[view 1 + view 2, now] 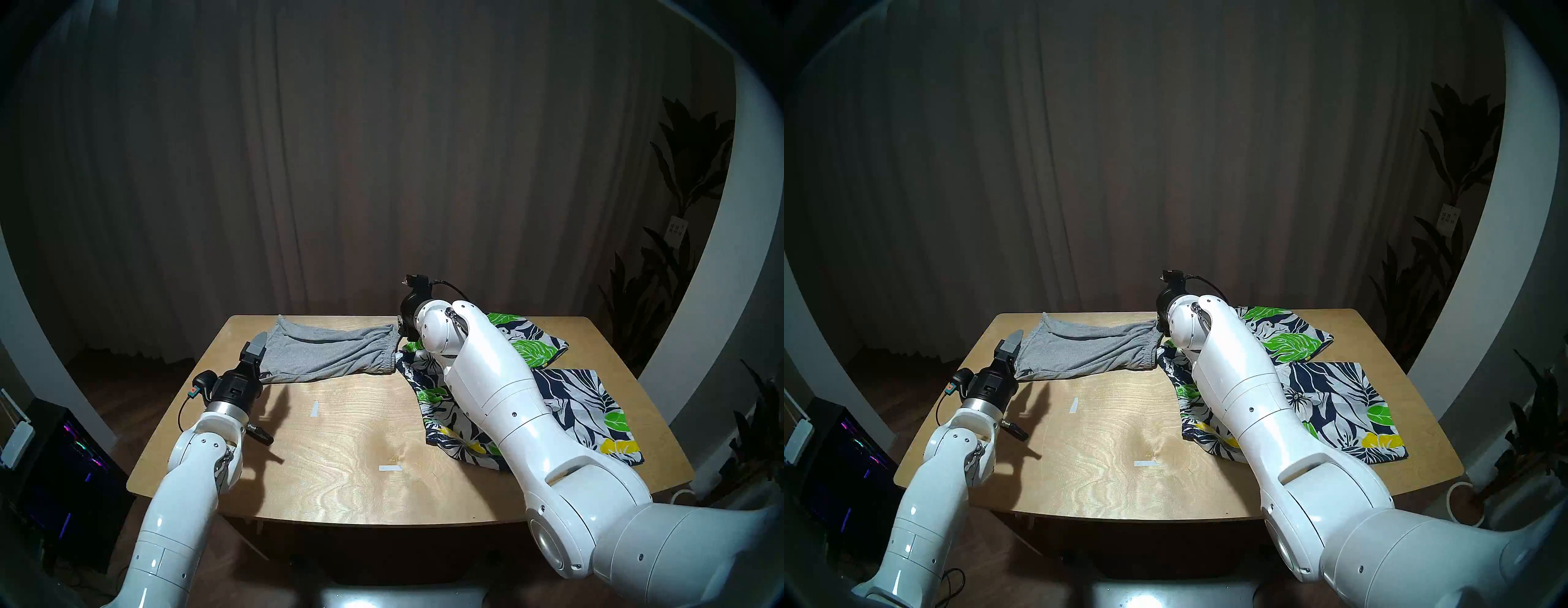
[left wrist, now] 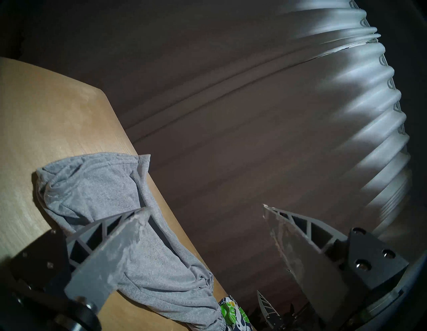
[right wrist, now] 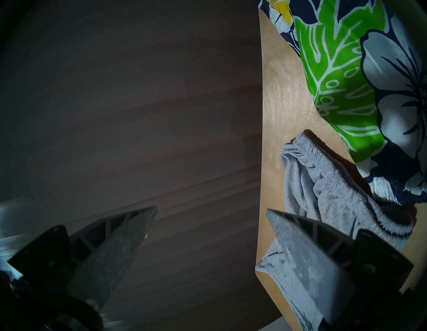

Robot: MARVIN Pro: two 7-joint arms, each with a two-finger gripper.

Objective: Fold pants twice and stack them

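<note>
The grey shorts (image 1: pixel 331 352) lie lengthwise along the far side of the wooden table (image 1: pixel 339 488), leg hems to the left and waistband toward the middle. My left gripper (image 1: pixel 258 342) is at the hem end. In the left wrist view it (image 2: pixel 206 206) is open, one finger (image 2: pixel 120 238) over the grey shorts (image 2: pixel 97 185). My right gripper (image 3: pixel 211 209) is open at the waistband end of the grey shorts (image 3: pixel 323 185), with nothing between its fingers. In the head views its fingers are hidden behind the wrist. The floral shorts (image 1: pixel 572 403) lie spread at the right, partly under my right arm.
Two white tape marks (image 1: pixel 315 409) (image 1: pixel 390 468) are on the table's bare middle. A dark curtain hangs just behind the far edge. Potted plants (image 1: pixel 679 178) stand to the right and a lit computer case (image 1: pixel 63 458) is on the floor at the left.
</note>
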